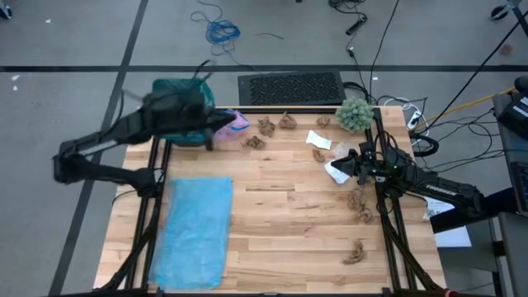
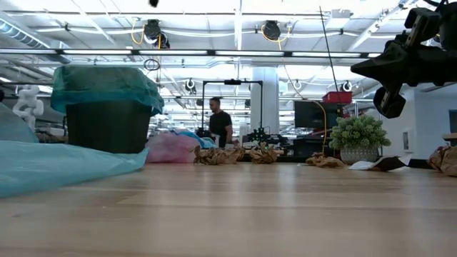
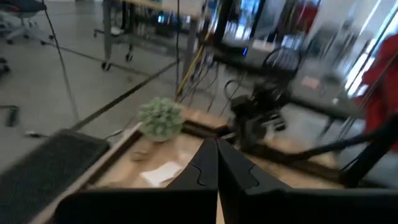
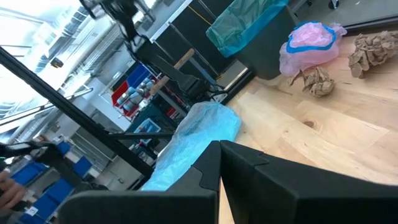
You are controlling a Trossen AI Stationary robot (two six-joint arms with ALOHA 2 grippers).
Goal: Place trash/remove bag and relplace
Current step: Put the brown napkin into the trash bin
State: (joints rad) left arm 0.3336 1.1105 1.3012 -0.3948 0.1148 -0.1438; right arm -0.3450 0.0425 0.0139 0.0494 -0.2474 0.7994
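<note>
High view first: we see the wooden table (image 1: 289, 214) with the left arm reaching across its far left corner, the left gripper (image 1: 216, 124) hovering blurred beside the dark trash bin (image 1: 177, 107) with its teal bag liner, just next to the lilac-pink piece (image 1: 239, 121). In the left wrist view we see its fingers (image 3: 205, 167) pressed together with nothing between them. A spare light blue bag (image 1: 196, 229) lies flat on the near left part of the table. Brown paper wads (image 1: 266, 126) sit in a loose row along the far edge, more of them lie near the right edge (image 1: 360, 200) and one at the near right (image 1: 356, 252). White crumpled scraps (image 1: 318, 140) lie right of centre, near the grey-green potted plant at the far right corner. We place the right gripper (image 1: 353, 163) over the right side of the table, right by a white scrap (image 1: 336, 171); in the right wrist view its fingers (image 4: 208, 171) meet, holding nothing. Low view shows us the bin (image 2: 107, 107) standing upright at the left, the pink piece (image 2: 171, 148) beside it, brown wads (image 2: 220, 154) in a row behind, and the right arm's gripper (image 2: 389, 100) raised clear of the tabletop. We also see a person (image 2: 218, 123) standing far back in the room.
</note>
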